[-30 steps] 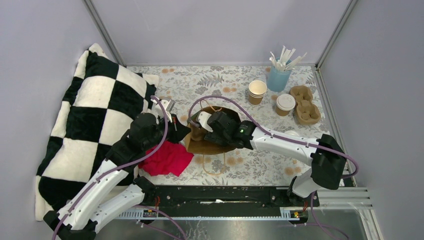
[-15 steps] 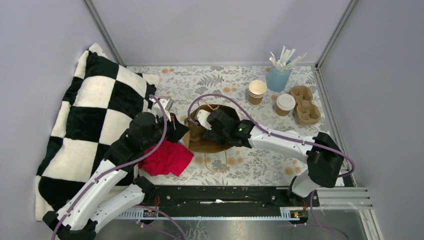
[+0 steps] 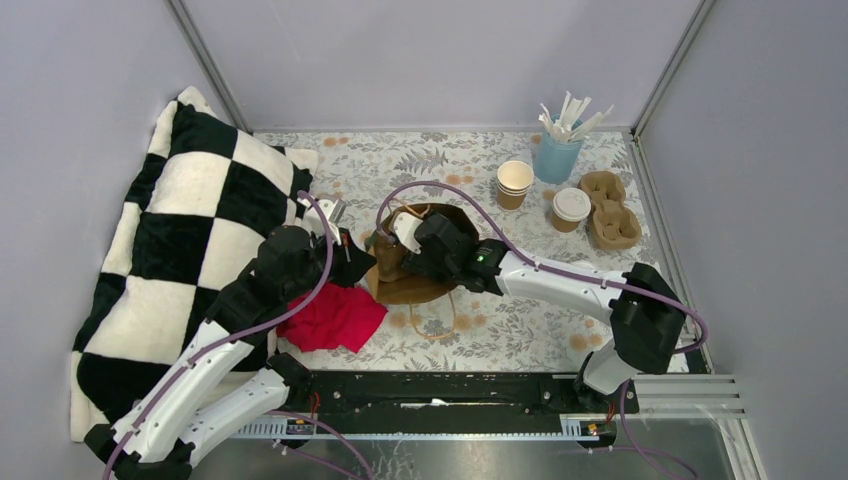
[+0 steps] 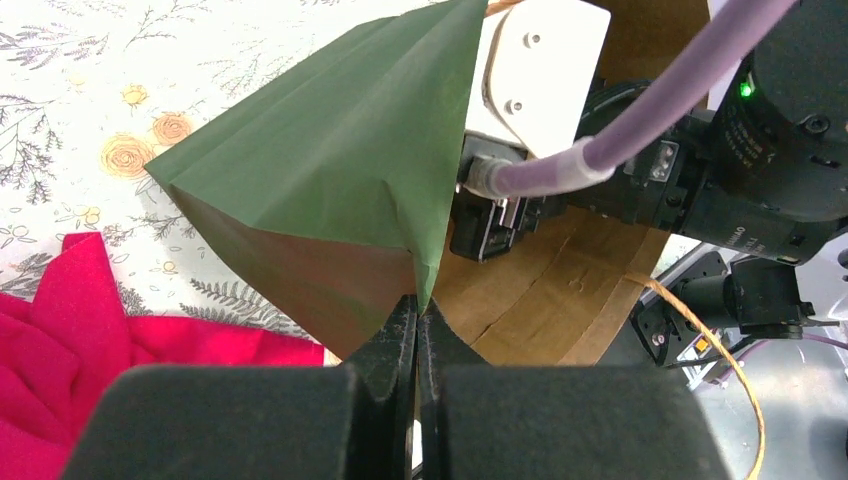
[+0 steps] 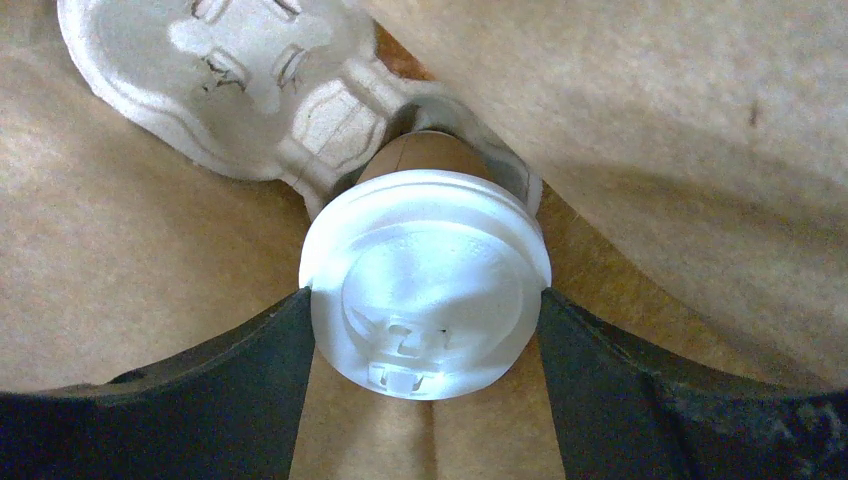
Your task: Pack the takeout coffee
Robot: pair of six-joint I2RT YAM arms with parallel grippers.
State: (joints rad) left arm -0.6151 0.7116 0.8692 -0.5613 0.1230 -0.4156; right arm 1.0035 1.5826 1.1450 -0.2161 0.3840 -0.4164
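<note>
The green bag (image 4: pixel 330 150), brown inside, stands upright mid-table (image 3: pixel 425 285). My left gripper (image 4: pixel 417 305) is shut on the rim of its mouth and holds it open; it also shows in the top view (image 3: pixel 358 262). My right gripper (image 5: pixel 425 296) reaches inside the bag (image 3: pixel 402 240), shut on a tan takeout coffee cup by its white lid (image 5: pixel 425 275). The cup's base sits in a pulp carrier (image 5: pixel 250 90) inside the bag. A second lidded cup (image 3: pixel 570 208) stands at the back right.
A stack of open paper cups (image 3: pixel 514 182), a blue cup of white sticks (image 3: pixel 558 150) and a brown pulp carrier (image 3: pixel 609 209) stand at the back right. A red cloth (image 3: pixel 335 316) lies beside the bag. A checkered pillow (image 3: pixel 190 220) fills the left side.
My right gripper has moved a little farther left and back into the bag with the cup. My left gripper has shifted slightly with the bag's rim.
</note>
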